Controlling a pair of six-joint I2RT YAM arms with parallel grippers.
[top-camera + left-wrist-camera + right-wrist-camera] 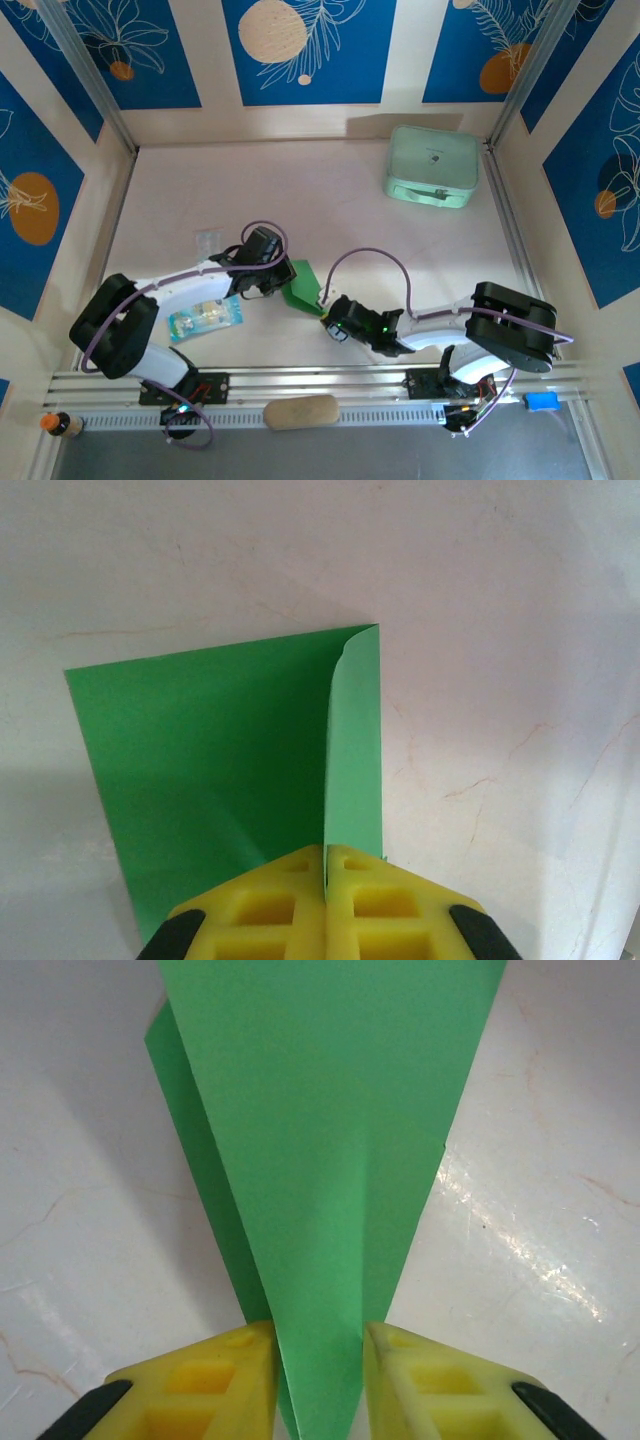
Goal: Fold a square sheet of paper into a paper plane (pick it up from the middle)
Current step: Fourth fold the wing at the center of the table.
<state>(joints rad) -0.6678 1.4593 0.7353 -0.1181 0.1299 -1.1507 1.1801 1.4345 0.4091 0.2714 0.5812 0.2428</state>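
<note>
While the left gripper point(325, 868) is closed completely, its two yellow fingers point(270, 905) pinch a raised flap of the sheet of paper point(210, 750). This flap stands upright along the fold line. In the left wrist view, the rest of the bright green sheet lies flat on the white table point(500, 630) to the left of the flap.

In the right wrist view the right gripper point(318, 1340) has its jaws a little apart, a narrow opening. A pointed end of the green sheet passes through this gap and is wider farther from the fingers. A second, darker layer shows behind it on the left. Whether the yellow pads point(200, 1370) really press on the paper edges is not possible to say.

From the top camera the sheet is in the near middle of the table, between the two grippers, which reach it from left and right. A small clear packet point(205, 318) with blue print lies just beside the left arm, near the front rail. A pale mint case point(432, 165) stands well apart, in the far right corner.
</note>
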